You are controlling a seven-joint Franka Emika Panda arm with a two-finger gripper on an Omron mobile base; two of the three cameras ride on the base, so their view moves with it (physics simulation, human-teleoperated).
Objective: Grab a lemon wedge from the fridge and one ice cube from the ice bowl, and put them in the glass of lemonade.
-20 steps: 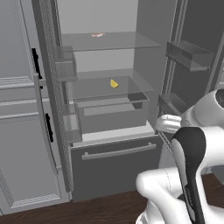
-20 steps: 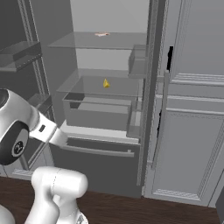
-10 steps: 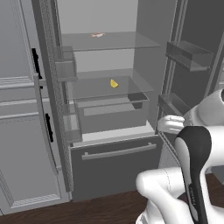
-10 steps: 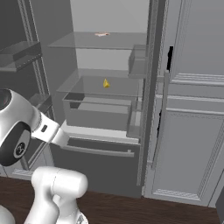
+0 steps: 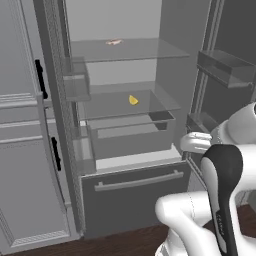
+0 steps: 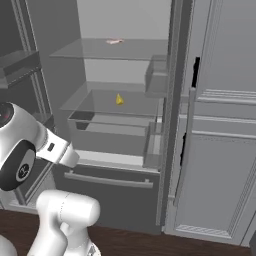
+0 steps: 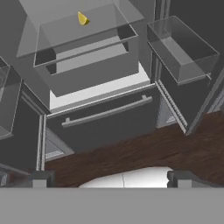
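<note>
One lemon wedge (image 5: 133, 100) on the middle glass shelf (image 5: 150, 106) of the open fridge (image 6: 165, 150). Probably light, small, slippery; best pinched across flat sides. Fingers (image 7: 43, 178) spread wide, empty, well out in front of the fridge.

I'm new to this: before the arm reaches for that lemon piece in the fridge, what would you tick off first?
1. Fridge doors open: ok.
2. Lemon wedge in sight, on the middle glass shelf: ok.
3. Nothing beside the wedge on that shelf: ok.
4. Gripper open and empty: ok.
5. Gripper near the wedge: not ok; it is held up, over the wood floor before the bottom drawer.
6. Pinkish item lies on the top shelf, apart from the wedge: ok.
</note>
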